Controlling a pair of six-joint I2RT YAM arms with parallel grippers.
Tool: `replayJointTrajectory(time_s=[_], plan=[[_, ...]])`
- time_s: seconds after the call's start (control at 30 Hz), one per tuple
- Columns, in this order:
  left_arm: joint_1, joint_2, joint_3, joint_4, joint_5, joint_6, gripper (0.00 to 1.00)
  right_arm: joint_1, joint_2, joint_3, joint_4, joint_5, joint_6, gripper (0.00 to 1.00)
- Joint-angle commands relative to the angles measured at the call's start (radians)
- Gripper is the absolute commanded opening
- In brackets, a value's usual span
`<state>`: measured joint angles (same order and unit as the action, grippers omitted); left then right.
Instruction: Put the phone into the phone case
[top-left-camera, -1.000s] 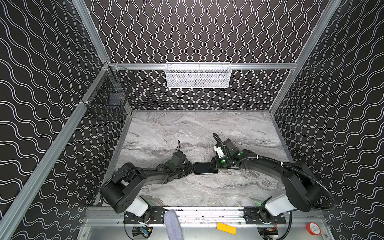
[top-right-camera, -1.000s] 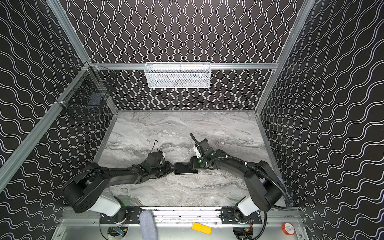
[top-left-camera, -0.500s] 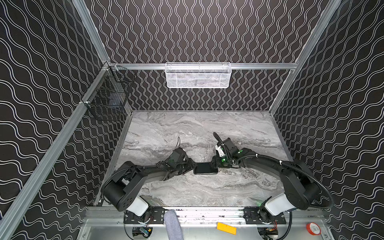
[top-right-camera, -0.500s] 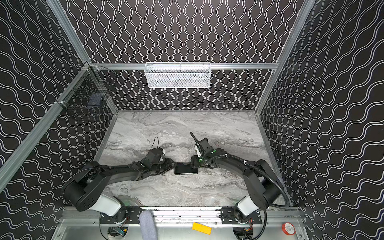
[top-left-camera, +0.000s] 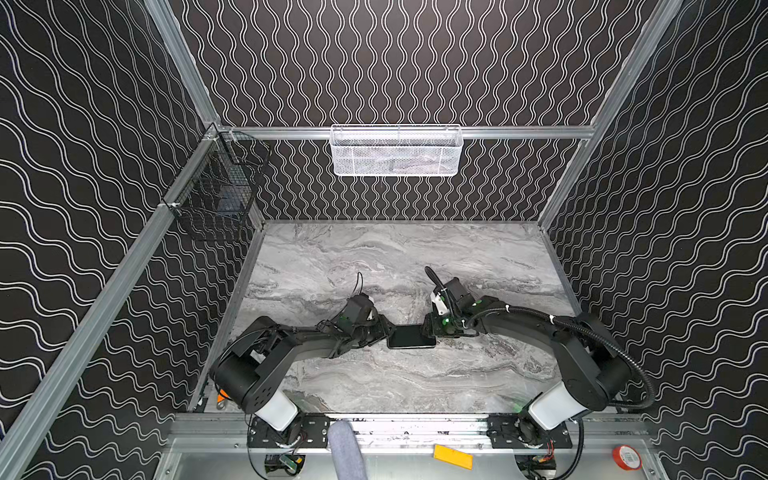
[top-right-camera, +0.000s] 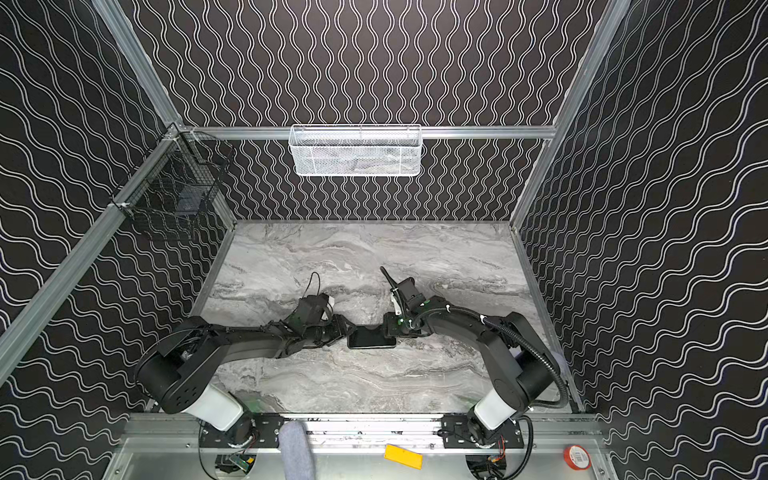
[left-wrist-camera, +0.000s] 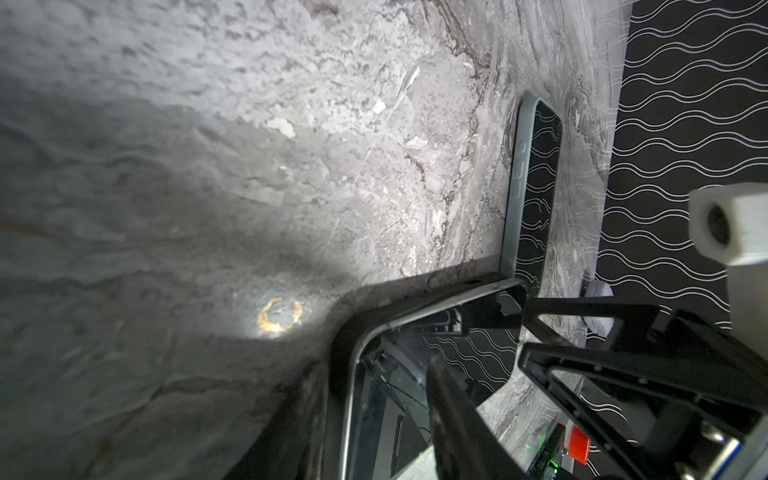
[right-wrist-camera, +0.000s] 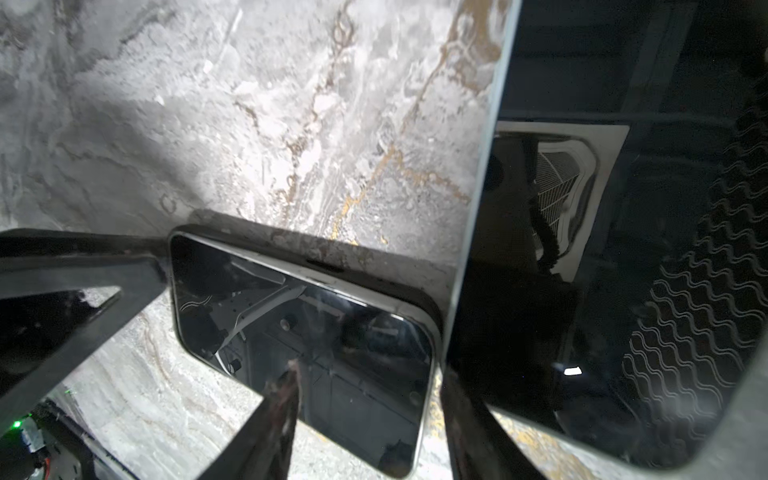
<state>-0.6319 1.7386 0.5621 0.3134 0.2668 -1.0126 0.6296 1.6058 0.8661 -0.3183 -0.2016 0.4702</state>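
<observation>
A black phone (top-left-camera: 411, 337) (top-right-camera: 371, 338) lies flat, screen up, mid-table. The wrist views show its silver rim (right-wrist-camera: 299, 332) sitting inside a black phone case (right-wrist-camera: 332, 266) (left-wrist-camera: 337, 374). My left gripper (top-left-camera: 388, 332) (left-wrist-camera: 378, 415) is open at the phone's left end, one finger outside the case wall and the other over the screen. My right gripper (top-left-camera: 430, 330) (right-wrist-camera: 370, 390) is open at the right end. One of its fingers is over the screen and the other just past the short edge, with the phone's rim between them.
A second glossy dark slab with a pale blue-grey edge (right-wrist-camera: 582, 249) (left-wrist-camera: 536, 187) lies by the right gripper; both top views hide it. A white mesh basket (top-left-camera: 397, 151) hangs on the back wall. A black wire basket (top-left-camera: 216, 195) hangs at the left.
The left gripper's wrist has shifted a little toward the back of the table. The phone and the right gripper have stayed where they were.
</observation>
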Motion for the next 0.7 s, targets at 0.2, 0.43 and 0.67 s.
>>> replayJointTrajectory(time_s=[0.2,0.43,0.67], plan=[[0.002,0.024,-0.028,-0.007,0.012,0.016,0.51,0.009,0.004,-0.016,0.047,-0.042,0.010,0.55],[0.001,0.045,-0.053,0.034,0.029,0.009,0.71,0.020,0.024,-0.036,0.065,-0.050,0.017,0.53],[0.002,0.003,-0.048,-0.030,0.044,0.042,0.79,0.022,0.028,-0.045,0.076,-0.050,0.025,0.53]])
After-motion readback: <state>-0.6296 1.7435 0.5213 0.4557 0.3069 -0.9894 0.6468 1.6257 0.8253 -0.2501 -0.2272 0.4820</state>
